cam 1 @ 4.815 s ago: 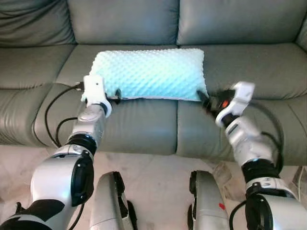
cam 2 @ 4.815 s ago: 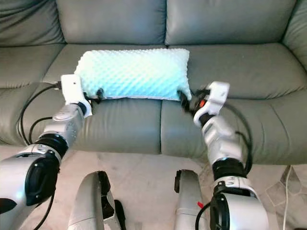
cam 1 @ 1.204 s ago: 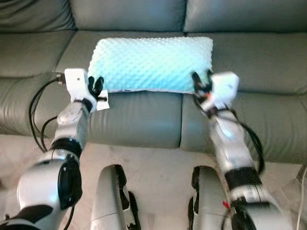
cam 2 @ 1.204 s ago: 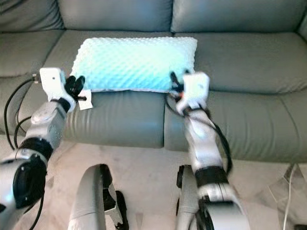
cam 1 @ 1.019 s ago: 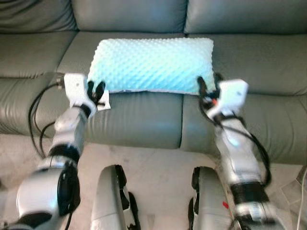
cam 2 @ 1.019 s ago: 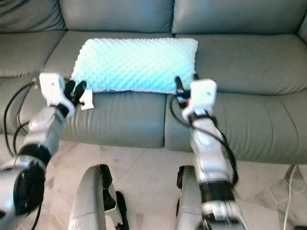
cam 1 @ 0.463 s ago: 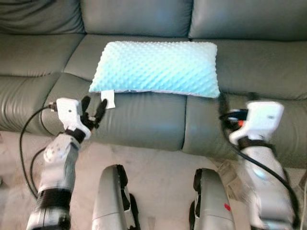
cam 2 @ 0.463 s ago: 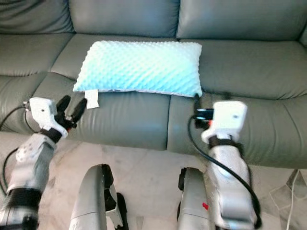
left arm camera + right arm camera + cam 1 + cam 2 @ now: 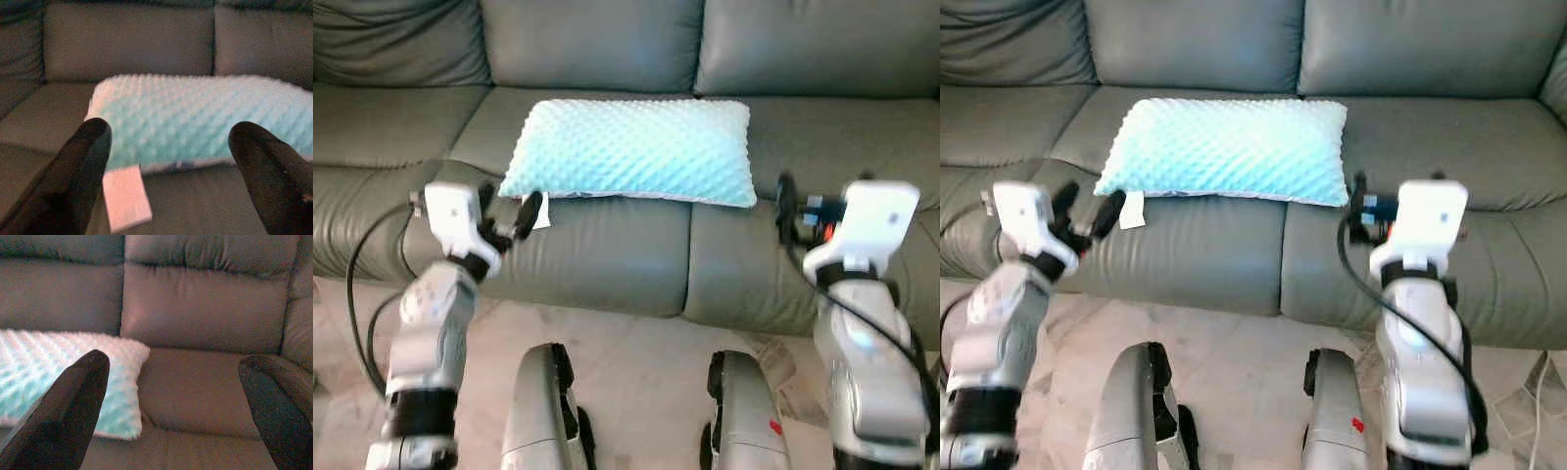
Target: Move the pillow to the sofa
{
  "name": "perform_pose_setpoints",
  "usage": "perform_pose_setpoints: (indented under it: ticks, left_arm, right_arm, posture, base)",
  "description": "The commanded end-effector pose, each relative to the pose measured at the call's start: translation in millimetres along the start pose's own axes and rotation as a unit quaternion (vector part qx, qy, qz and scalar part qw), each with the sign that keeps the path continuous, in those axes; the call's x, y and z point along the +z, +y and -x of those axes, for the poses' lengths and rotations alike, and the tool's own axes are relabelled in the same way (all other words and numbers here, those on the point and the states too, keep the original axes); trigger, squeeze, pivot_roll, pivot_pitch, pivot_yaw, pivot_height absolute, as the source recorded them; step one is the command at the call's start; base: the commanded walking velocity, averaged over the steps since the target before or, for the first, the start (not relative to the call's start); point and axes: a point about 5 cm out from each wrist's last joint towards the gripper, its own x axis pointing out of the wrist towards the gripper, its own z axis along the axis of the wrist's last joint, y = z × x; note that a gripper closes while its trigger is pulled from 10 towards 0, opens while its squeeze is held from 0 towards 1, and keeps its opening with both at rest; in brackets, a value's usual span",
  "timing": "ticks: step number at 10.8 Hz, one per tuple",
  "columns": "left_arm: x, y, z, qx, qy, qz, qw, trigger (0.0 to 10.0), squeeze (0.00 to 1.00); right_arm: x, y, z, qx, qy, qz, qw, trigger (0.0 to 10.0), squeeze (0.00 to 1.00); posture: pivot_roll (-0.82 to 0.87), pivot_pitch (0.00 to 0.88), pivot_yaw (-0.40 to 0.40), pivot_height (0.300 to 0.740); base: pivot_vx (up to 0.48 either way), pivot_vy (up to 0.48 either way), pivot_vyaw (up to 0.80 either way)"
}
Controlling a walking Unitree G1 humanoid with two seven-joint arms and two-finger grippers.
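Observation:
A light blue dimpled pillow (image 9: 631,152) lies flat on the seat of the grey leather sofa (image 9: 822,137), across the seam between two cushions. Its white tag (image 9: 1131,209) sticks out at its front left corner. My left gripper (image 9: 509,211) hovers open just off the pillow's front left corner, beside the tag, and holds nothing. In the left wrist view the pillow (image 9: 195,122) lies beyond the spread fingers (image 9: 83,166). My right gripper (image 9: 798,206) stands open and apart from the pillow's front right corner. The right wrist view has the pillow's end (image 9: 63,377) beside one finger.
Pale stone floor (image 9: 636,333) lies before the sofa, with my two legs (image 9: 543,411) low in view. A patterned stone inlay lies in the floor at the right. Black cables loop off both wrists.
Both grippers were at the pillow's front corners a second ago. They have since drawn back toward me and apart from it. The pillow has stayed on the seat, and the camera has shifted.

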Motion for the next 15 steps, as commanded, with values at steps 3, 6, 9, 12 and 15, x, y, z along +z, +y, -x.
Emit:
perform_pose_setpoints:
  ticks: [3,6,9,12,15]
  left_arm:
    - [14,0.1,-6.6,0.009,-0.019,0.005,1.0,10.0,1.0]
    - [11,-0.1,-8.1,0.028,-0.009,0.001,1.0,10.0,1.0]
    - [3,-2.6,-7.1,0.026,0.003,0.016,1.0,10.0,0.0]
    - [4,-5.3,-6.7,0.018,0.005,0.02,1.0,10.0,0.0]
    - [3,-7.1,-7.0,0.017,0.007,0.026,0.999,10.0,0.0]
  right_arm:
    - [9,-3.7,-2.7,-0.007,-0.01,-0.001,1.0,10.0,1.0]
    - [9,-6.4,-5.5,-0.013,-0.006,-0.028,1.0,10.0,1.0]
    - [3,-7.8,-4.5,-0.009,0.011,-0.047,0.999,10.0,1.0]
    - [2,-4.4,-4.3,0.006,0.013,-0.053,0.998,10.0,0.82]
    - [4,-4.3,-7.1,0.011,0.011,-0.054,0.998,10.0,0.0]
  posture:
    - [-0.19,0.143,0.082,0.563]
    - [-0.19,0.145,0.077,0.563]
    - [-0.19,0.154,0.073,0.615]
    - [-0.19,0.16,0.07,0.668]
    - [-0.19,0.162,0.069,0.717]
  base:
    - [0.0,0.0,0.0]
    - [0.0,0.0,0.0]
    - [0.0,0.0,0.0]
    - [0.0,0.0,0.0]
    - [0.0,0.0,0.0]
